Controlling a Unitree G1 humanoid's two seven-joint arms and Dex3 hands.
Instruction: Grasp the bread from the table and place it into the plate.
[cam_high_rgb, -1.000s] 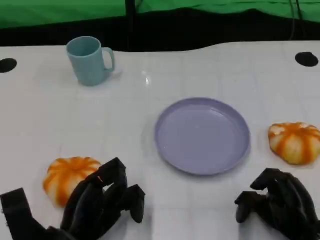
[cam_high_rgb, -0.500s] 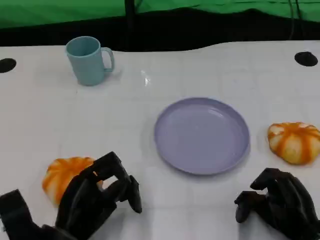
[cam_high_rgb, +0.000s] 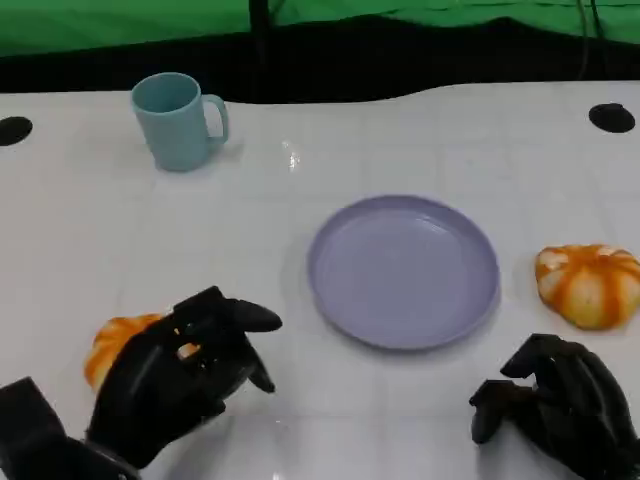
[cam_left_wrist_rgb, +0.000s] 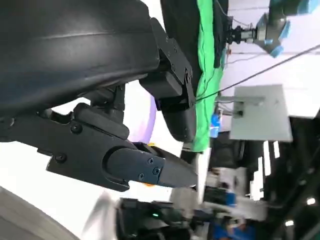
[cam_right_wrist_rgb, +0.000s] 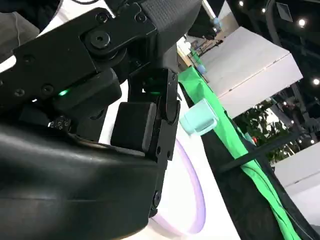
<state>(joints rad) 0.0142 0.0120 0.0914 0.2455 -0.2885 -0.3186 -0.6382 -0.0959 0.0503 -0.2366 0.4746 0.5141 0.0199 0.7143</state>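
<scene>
Two orange-and-white bread rolls lie on the white table. One bread (cam_high_rgb: 108, 342) sits at the front left, largely covered by my left hand (cam_high_rgb: 170, 385), whose fingers are spread above and across it; a firm grip is not visible. The other bread (cam_high_rgb: 589, 285) lies at the right, just beyond my right hand (cam_high_rgb: 560, 408), which is held above the table with its fingers curled in on nothing. The lilac plate (cam_high_rgb: 330, 300) stands empty in the middle, between both hands. A sliver of the plate (cam_right_wrist_rgb: 194, 200) shows past the right hand's shell.
A light blue mug (cam_high_rgb: 178, 121) stands at the back left, also seen as the mug (cam_right_wrist_rgb: 200, 118) in the right wrist view. Two black holes (cam_high_rgb: 612, 117) mark the table's far corners. Beyond the far edge hangs black and green cloth.
My left hand has shifted left and forward over the left bread, fingers uncurling and spreading, hiding more of it. The right hand, plate and right bread have not moved.
</scene>
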